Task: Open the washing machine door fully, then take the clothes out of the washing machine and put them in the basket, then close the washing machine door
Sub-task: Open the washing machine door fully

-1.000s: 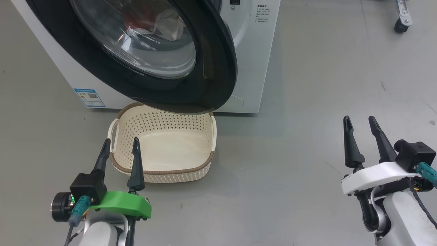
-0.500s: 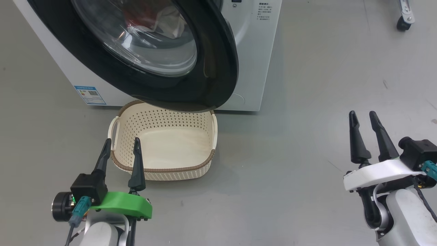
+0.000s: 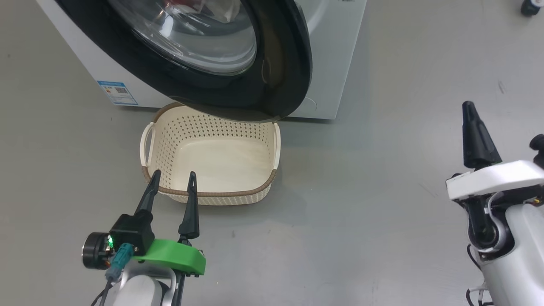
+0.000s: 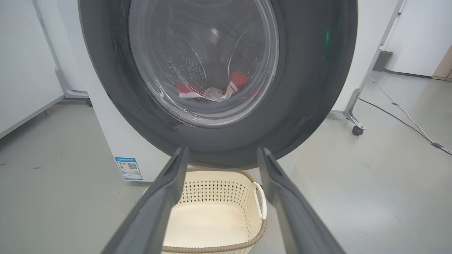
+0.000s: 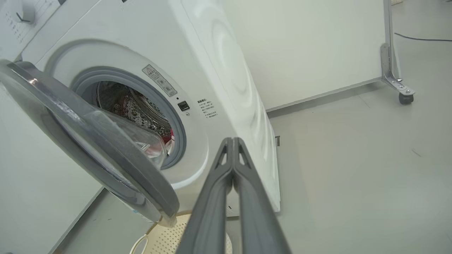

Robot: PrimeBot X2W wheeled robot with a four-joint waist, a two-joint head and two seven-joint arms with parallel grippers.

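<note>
- Step in hand, my read: still step one, swinging the washing machine door [image 3: 199,46] fully open. It stands only part open, with a gap at its free edge on the robot's right.
- Right gripper [image 3: 468,105]: fingers pressed flat together with nothing between them. It hangs over bare floor, well off to the right of the door.
- Left gripper [image 3: 174,173]: fingers spread wide and empty, tips at the near rim of the basket [image 3: 221,193].
- Next move, a guess: the closed right fingers go in behind the door's free edge and push it out and round to the left. The tip has to enter the gap without hitting the glass bowl.
- Door: wide glossy black rim with a bulging clear bowl. From the head view its lower edge overhangs the back of the basket, and I can't tell the clearance between them.
- The washing machine [image 3: 335,51] is a white front-loader with a grey gasket and a perforated drum, seen through the gap in the right wrist view.
- The clothes [image 4: 212,92] are red and white with a striped bit, lying low in the drum and seen through the glass.
- The basket is empty and sits on the floor tight against the machine front.
</note>
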